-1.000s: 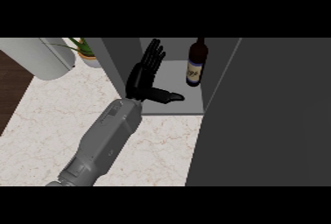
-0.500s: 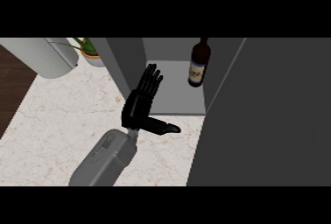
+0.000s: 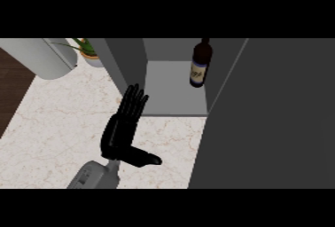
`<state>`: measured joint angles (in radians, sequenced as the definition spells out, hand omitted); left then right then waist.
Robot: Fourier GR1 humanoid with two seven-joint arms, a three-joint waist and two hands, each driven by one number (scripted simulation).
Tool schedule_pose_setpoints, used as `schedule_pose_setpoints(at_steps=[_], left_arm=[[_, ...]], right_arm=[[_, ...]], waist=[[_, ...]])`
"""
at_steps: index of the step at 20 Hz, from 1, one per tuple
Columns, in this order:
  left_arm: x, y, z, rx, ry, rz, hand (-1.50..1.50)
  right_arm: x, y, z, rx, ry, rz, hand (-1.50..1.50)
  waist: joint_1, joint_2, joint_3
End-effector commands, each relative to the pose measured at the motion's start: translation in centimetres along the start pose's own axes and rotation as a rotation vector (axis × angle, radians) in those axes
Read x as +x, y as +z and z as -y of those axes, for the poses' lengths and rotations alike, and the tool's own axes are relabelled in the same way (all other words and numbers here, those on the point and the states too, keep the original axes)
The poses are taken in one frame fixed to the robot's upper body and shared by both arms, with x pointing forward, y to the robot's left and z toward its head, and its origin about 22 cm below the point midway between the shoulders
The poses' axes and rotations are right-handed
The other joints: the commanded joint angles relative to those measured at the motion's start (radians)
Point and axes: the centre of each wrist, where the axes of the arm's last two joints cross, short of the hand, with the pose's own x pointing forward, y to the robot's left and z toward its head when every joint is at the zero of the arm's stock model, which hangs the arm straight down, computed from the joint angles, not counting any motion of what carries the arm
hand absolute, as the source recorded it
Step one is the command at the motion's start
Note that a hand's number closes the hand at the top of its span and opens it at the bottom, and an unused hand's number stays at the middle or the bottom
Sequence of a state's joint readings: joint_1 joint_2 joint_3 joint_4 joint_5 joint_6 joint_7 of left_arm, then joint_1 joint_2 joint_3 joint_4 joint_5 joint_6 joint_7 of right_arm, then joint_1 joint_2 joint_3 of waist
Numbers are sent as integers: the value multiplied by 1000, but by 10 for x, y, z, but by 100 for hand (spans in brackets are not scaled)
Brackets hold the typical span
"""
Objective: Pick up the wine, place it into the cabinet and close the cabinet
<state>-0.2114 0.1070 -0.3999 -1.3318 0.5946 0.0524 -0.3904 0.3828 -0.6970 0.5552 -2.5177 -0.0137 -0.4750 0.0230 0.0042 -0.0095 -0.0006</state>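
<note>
The dark wine bottle (image 3: 200, 64) with a pale label stands upright inside the open grey cabinet (image 3: 171, 91), against its right side. The cabinet's door (image 3: 278, 115) hangs open as a large dark panel filling the right of the view. My left hand (image 3: 123, 132) is open over the marble counter in front of the cabinet. Its straight fingers point at the cabinet's left front corner and the thumb sticks out to the right. It holds nothing and is well apart from the bottle. My right hand does not show.
A potted plant (image 3: 87, 49) and a pale grey cylinder (image 3: 40, 55) stand at the back left. The marble counter (image 3: 52, 128) spreads to the left of my arm, and a dark wooden surface (image 3: 9, 91) lies past its left edge.
My left hand has drawn back out of the cabinet, toward the view's lower edge. The bottle has stayed standing inside.
</note>
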Motion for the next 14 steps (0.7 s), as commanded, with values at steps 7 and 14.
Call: schedule_pose_setpoints(at_steps=[7,14], left_arm=[[26,47,-33,27,-25,62,-150],[65,58,-85,63,-88,98,-150]], right_arm=[[43,12,-3,241,-180,-6,-150],[48,20,-10,485,-193,0,150]], waist=[[1,4,1],[-5,3,-1]])
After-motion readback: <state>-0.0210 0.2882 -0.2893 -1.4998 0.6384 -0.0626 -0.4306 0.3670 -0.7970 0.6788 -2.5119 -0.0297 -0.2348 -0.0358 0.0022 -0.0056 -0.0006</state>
